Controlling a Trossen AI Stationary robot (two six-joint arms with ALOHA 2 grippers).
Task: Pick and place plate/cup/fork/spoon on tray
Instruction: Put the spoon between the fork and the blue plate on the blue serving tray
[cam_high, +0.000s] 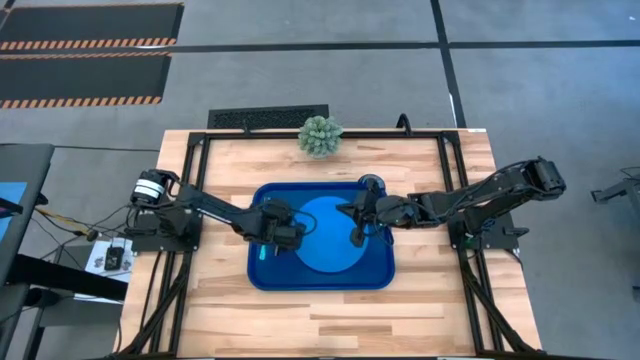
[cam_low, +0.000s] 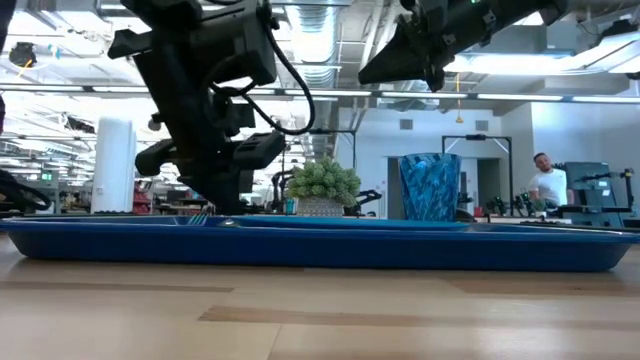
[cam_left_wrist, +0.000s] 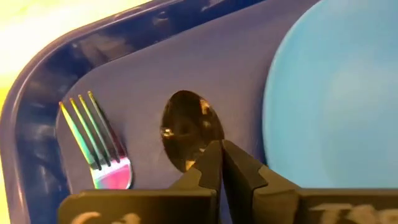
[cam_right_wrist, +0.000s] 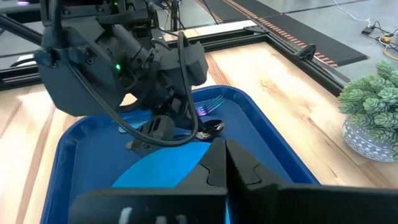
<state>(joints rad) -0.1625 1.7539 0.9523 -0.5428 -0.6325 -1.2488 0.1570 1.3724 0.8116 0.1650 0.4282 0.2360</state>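
My left gripper (cam_left_wrist: 221, 163) sits low in the tray (cam_high: 262, 276), its 2 fingers pressed together on the spoon (cam_left_wrist: 186, 129), which lies between the fork (cam_left_wrist: 96, 140) and the plate (cam_left_wrist: 336, 99). My right gripper (cam_right_wrist: 225, 163), fingers together and empty, hovers over the plate near the cup (cam_low: 431, 186).

From my station I see a grey floor (cam_high: 330, 70) with hazard-striped mats (cam_high: 85, 45) beyond the wooden table (cam_high: 330, 325). Past the pincers, a potted plant (cam_low: 320, 188), bright ceiling lights (cam_low: 560, 62), and a person (cam_low: 547, 182) far back.
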